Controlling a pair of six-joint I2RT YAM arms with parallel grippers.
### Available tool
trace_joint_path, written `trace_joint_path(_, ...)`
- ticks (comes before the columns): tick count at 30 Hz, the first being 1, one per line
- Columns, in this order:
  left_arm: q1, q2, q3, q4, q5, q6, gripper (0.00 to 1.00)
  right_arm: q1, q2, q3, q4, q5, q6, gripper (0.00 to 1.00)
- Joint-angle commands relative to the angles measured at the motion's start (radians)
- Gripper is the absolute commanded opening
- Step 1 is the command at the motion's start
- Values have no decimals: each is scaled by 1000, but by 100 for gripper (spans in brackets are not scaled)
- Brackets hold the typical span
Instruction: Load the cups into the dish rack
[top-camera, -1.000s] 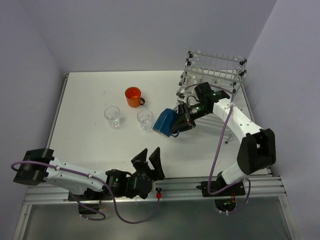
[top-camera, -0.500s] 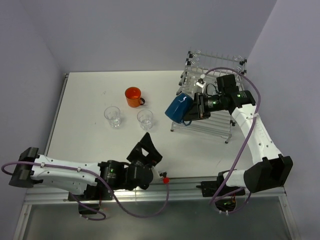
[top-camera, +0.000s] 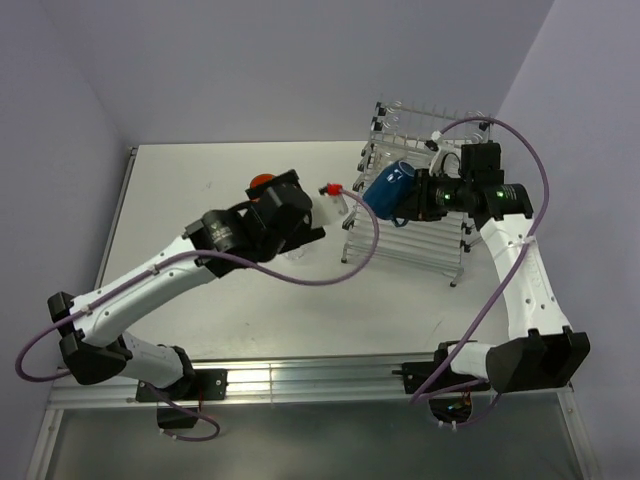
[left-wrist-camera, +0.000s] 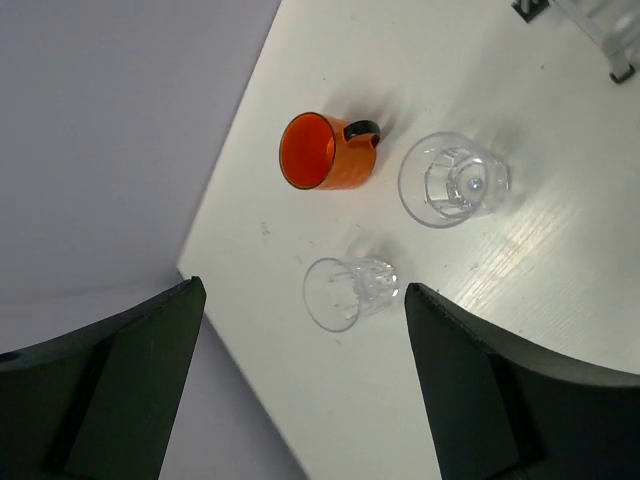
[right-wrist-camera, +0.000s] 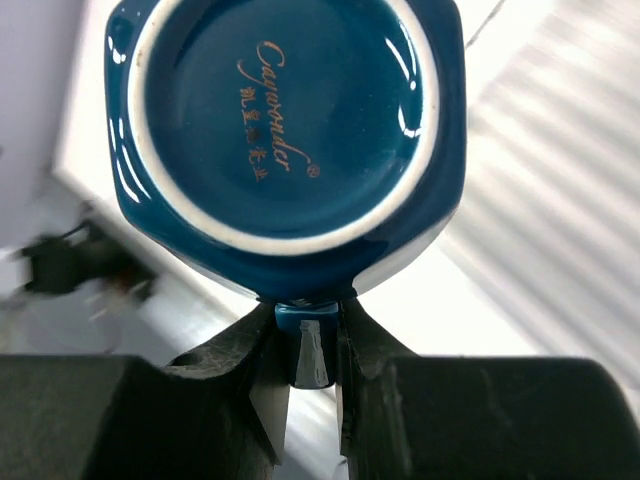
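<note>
Blue mug (top-camera: 388, 186) higher now — orange mug (top-camera: 262, 180) half-hidden

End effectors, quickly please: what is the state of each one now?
Left end effector: open, holding nothing.
Right end effector: closed on the handle of the glossy dark blue ceramic mug.

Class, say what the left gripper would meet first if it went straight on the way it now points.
Most likely the clear tumbler centred between its open fingers, standing on the table; depth is unclear.
</note>
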Motion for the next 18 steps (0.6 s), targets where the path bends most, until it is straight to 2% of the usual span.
trace_joint_path(1,187,-28,127,-32,285,-275,90,-1,-108,-28,187,137,-90,0)
trace_joint_path(3,279,-44,152,-9,407,-382,90,-3,-146,-90,239,224,-110,0)
trace_joint_path(4,320,-68,154,32,519,-416,91,-3,-157,-113,294,251,-121,0)
trace_joint_path(5,406,-84,144,55,578,-446,91,-3,-172,-135,324,269,-144,0)
trace_joint_path(7,469,-125,99,125,696,-539,92,0,-177,-190,390,318,-167,0)
trace_joint_path(14,707,-110,52,210,891,-687,93,2,-139,-318,568,403,-250,0)
trace_joint_path(18,783,-79,25,250,941,-745,92,21,-102,-359,644,418,-277,0)
